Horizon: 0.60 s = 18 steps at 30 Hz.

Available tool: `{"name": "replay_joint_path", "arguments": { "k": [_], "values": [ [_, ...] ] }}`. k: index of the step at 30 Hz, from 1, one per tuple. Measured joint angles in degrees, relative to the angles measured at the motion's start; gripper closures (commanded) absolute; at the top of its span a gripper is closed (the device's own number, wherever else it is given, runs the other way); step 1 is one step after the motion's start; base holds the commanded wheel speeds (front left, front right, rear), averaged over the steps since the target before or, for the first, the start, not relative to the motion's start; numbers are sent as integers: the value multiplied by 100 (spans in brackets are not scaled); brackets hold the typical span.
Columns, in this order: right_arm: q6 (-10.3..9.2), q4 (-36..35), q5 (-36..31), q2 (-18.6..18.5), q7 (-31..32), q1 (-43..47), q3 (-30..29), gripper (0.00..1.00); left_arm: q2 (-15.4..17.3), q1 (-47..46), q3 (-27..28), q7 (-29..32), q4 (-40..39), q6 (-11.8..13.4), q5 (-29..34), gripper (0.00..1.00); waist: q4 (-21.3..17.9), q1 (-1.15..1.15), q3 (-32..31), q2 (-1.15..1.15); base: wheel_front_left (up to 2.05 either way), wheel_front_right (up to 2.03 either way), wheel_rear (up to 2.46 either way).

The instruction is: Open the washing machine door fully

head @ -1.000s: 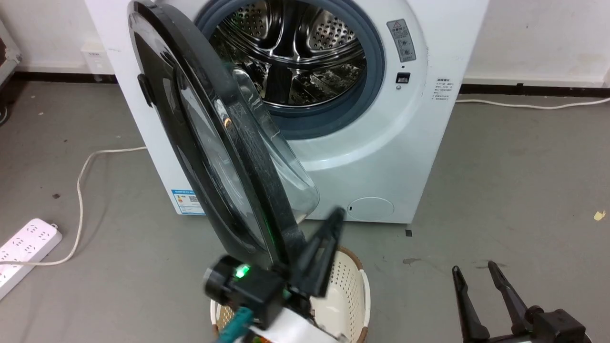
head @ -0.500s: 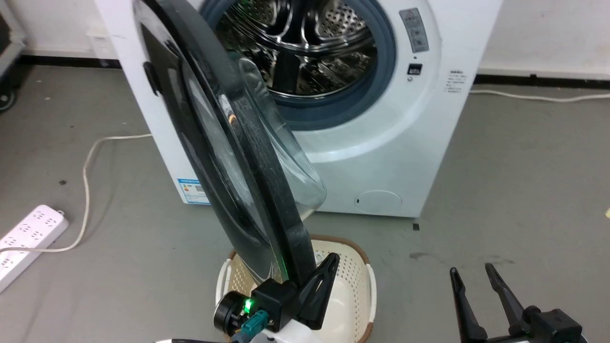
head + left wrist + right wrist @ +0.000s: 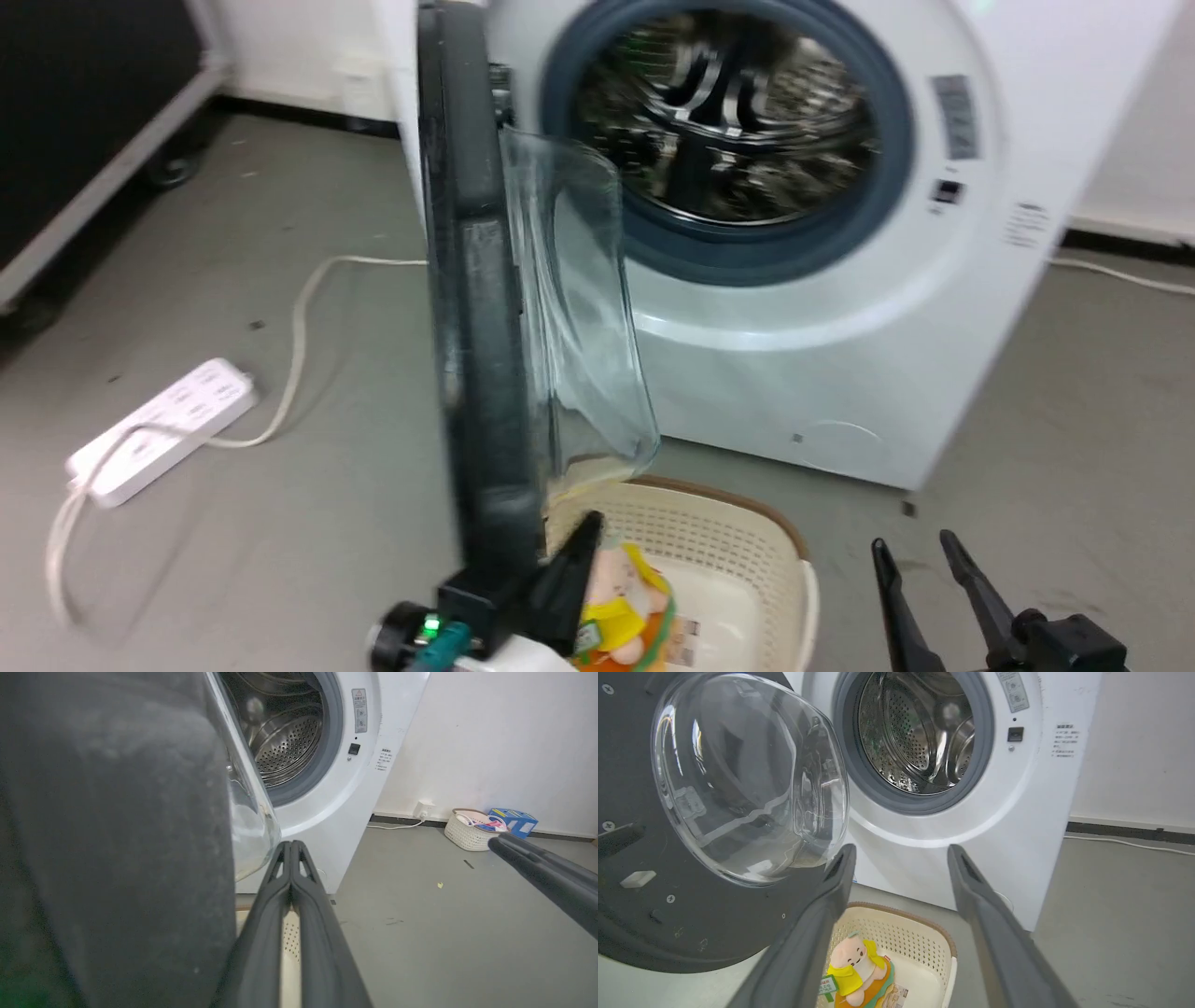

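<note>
Below the washing machine door [image 3: 474, 327] a basket [image 3: 738, 499] was seen, left gripper [image 3: 588, 528] pressed together beside it, right gripper [image 3: 913, 543] spread.

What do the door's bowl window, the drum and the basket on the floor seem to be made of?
Window of the washing machine door: clear glass or hard plastic, glossy; it is see-through with sharp reflections.
Drum: probably stainless steel, shiny; mirror-like glints and punched holes.
Basket: likely cream plastic, matte, with moulded perforations.

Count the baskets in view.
2. One cream basket on the floor before the washing machine, holding a plush toy; one white basket by the wall beside a blue box. More may hide behind the door.
</note>
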Motion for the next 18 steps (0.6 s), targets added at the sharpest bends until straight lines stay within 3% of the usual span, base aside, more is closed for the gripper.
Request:
{"name": "replay_joint_path", "arguments": {
  "k": [11, 18],
  "values": [
    [0, 70, 65, 3, 0, -4, 142, 0, 452, 21, 660, 2, -118, 270, -250, 100, 852, 0, -49, 0, 0, 0, 0],
    [0, 86, -74, 4, 0, -131, 264, 0, 768, -210, 1259, -38, -123, 368, -492, 100, 1039, 1, 335, 0, 0, 0, 0]
  ]
}}
